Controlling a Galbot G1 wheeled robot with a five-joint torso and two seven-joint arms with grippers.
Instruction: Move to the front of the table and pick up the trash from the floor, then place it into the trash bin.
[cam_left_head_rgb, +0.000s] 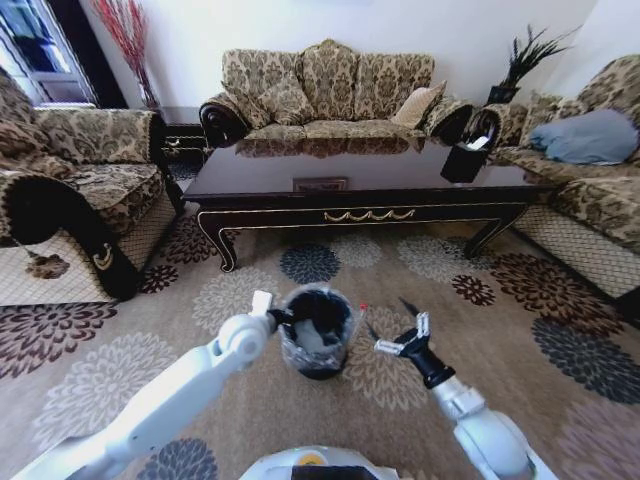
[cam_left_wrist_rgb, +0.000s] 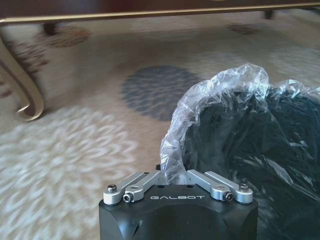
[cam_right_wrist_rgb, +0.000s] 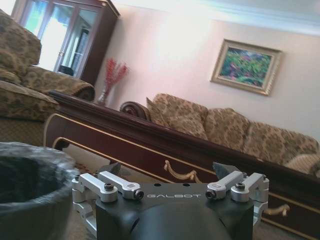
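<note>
— Where are your hands right now?

— My left hand (cam_left_head_rgb: 283, 316) is clenched on the rim of the trash bin (cam_left_head_rgb: 318, 362), pinching the liner bag (cam_left_wrist_rgb: 215, 95) where it folds over the edge; the wrist view shows the plastic running down between the fingers. My right hand (cam_left_head_rgb: 408, 325) hangs on the other side of the bin, fingers spread wide and holding nothing.

— And the trash?

— A clear plastic bottle with a red cap (cam_left_head_rgb: 363, 307) lies on the floor (cam_left_head_rgb: 120, 370), just beside the bin on its right, between the bin and my right hand. Its long axis runs from the cap, at the bench end, back toward me.

— Which arm should take it?

— The right, I'd judge. It is released and nearer; the bottle sits toward the bin from it and a little toward the bench (cam_left_head_rgb: 360, 180). The left is busy steadying the bin.

— Anything else around?

— The bench stands beyond the bin, with the sofa (cam_left_head_rgb: 330, 85) behind it.
</note>
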